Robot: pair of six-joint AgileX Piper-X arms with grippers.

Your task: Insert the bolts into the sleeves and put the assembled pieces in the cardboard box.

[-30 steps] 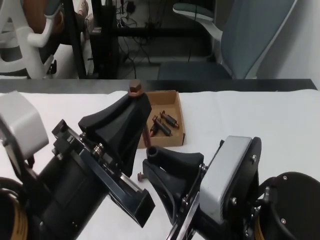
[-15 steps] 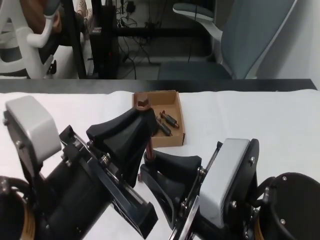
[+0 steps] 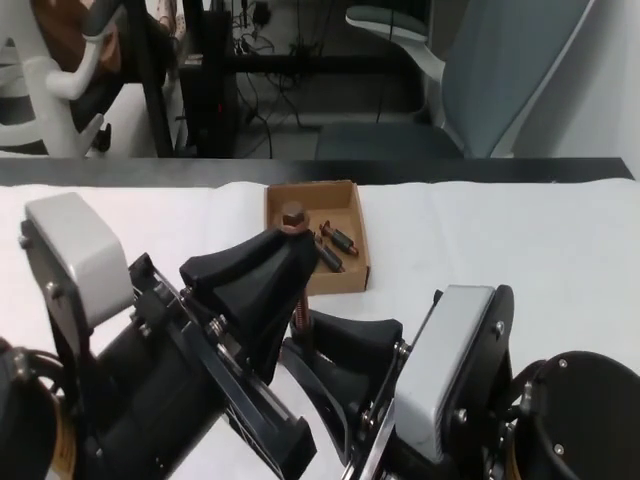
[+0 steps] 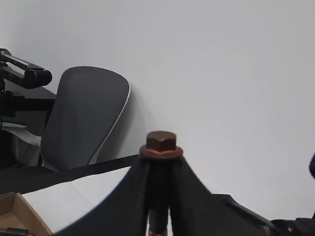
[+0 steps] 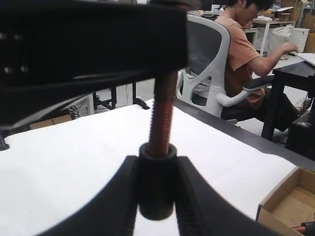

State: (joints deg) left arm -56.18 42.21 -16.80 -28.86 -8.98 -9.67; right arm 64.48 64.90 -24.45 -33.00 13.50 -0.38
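Standing between left jaws, bolt (image 4: pixel 161 142) tip in sleeve (image 5: pixel 156 183) between right jaws.

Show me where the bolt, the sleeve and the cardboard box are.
bolt (image 4: pixel 161 142), left wrist view, on its hexagonal head.
sleeve (image 5: pixel 156 187), right wrist view, on its dark side.
cardboard box (image 3: pixel 340 281), high view, on its near wall.

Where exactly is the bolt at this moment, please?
The bolt stands upright in the left tool, its threaded end in the mouth of the black sleeve held by the right tool, just nearer than the cardboard box.
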